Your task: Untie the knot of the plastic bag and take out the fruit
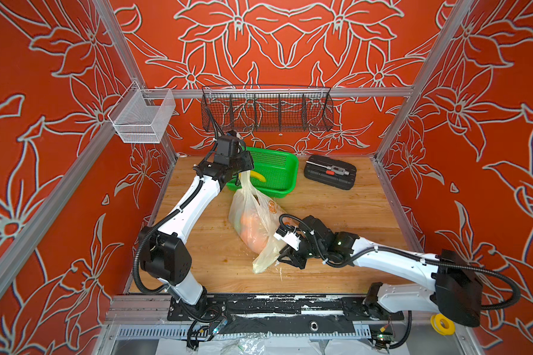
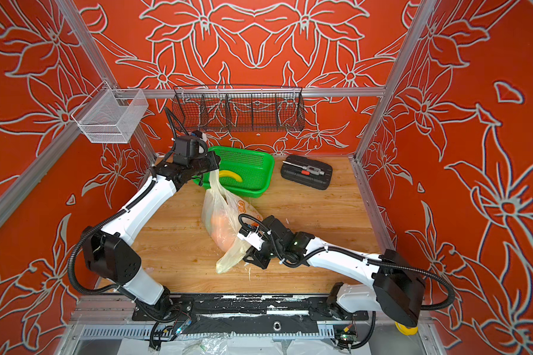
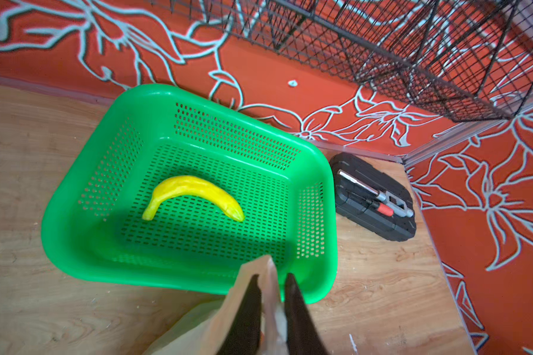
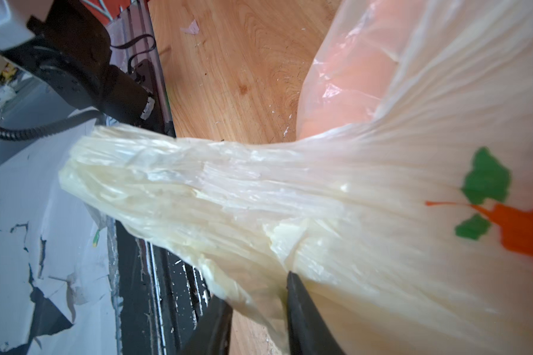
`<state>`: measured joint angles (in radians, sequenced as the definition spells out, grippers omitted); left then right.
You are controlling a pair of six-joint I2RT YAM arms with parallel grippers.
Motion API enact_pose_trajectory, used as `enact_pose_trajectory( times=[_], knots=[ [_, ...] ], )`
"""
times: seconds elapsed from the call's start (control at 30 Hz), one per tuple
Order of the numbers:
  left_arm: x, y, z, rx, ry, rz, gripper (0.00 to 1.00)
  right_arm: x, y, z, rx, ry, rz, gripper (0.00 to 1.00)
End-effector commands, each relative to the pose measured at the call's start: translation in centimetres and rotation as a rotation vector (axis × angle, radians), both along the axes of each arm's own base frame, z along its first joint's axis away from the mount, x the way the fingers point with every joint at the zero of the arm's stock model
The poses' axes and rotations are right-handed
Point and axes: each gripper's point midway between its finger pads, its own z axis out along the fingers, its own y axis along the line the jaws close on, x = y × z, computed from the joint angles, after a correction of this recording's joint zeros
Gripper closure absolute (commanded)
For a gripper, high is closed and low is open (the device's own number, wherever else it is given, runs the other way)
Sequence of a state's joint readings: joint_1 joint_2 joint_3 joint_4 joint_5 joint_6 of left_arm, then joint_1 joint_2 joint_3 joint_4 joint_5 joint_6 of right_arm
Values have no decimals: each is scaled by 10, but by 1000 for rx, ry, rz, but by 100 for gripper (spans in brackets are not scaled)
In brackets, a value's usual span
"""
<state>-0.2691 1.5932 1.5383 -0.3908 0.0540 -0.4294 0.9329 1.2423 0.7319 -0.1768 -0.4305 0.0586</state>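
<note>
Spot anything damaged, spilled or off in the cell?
Yes. White plastic shreds litter the table beside the near end of the plastic bag, and the black front rail is chipped to white. Torn film scraps lie below it. Nothing has spilled: the fruit is inside the bag.

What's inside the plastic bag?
Orange, round fruit shows through the thin plastic bag. The crinkly plastic blurs it, so how many pieces there are, or whether anything else hides behind them, cannot be told.
</note>
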Motion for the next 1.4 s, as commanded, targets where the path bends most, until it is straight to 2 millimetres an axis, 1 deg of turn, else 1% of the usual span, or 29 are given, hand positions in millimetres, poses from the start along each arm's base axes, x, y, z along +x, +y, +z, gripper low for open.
enact_pose_trajectory(
  times=[0.0,0.03,0.1,0.17,0.3,0.37,0.4,0.47,0.5,0.53,0.57,0.67,0.77,0.83,0.87,0.9,1.03,1.1,1.23,1.3,1.37],
  knots=[
    [-22,6,31,-56,-75,8,56,18,-2,43,59,-140,-77,52],
    [-28,9,31,-61,-79,17,51,26,-4,53,76,-166,-121,48],
    [-44,13,34,-78,-90,27,44,40,-9,75,111,-222,-207,35],
    [-60,16,37,-93,-97,28,40,52,-11,96,144,-265,-271,30],
    [-95,24,37,-145,-111,48,39,70,-7,128,184,-288,-351,23],
    [-111,28,34,-178,-111,60,39,75,0,138,201,-268,-358,22],
    [-118,30,29,-191,-101,69,39,79,4,141,209,-259,-367,22],
    [-133,34,18,-231,-71,92,42,96,6,146,200,-239,-452,22],
    [-138,33,7,-252,-39,99,44,108,4,144,173,-226,-522,22],
    [-147,34,7,-279,-38,102,45,117,1,141,145,-214,-580,22],
    [-153,31,1,-306,-17,102,46,126,0,138,115,-207,-623,22],
    [-162,17,-20,-351,48,77,48,142,6,124,39,-195,-671,21],
    [-166,0,-35,-333,92,36,48,152,11,108,-7,-185,-693,20],
    [-166,-9,-47,-307,128,13,47,156,14,99,-28,-171,-689,19],
    [-164,-15,-59,-289,163,1,47,158,16,93,-38,-160,-683,18],
    [-164,-20,-66,-283,185,-12,47,160,17,89,-46,-149,-682,18],
    [-160,-40,-87,-264,243,-68,46,164,22,67,-70,-86,-654,18],
    [-157,-43,-95,-223,252,-71,45,166,24,60,-85,-70,-640,19],
    [-151,-43,-114,-150,286,-53,45,169,30,48,-103,-59,-619,21],
    [-148,-45,-120,-146,299,-57,49,171,34,46,-99,-57,-611,23],
    [-147,-47,-128,-139,324,-58,57,172,37,41,-99,-49,-603,28]
  ],
)
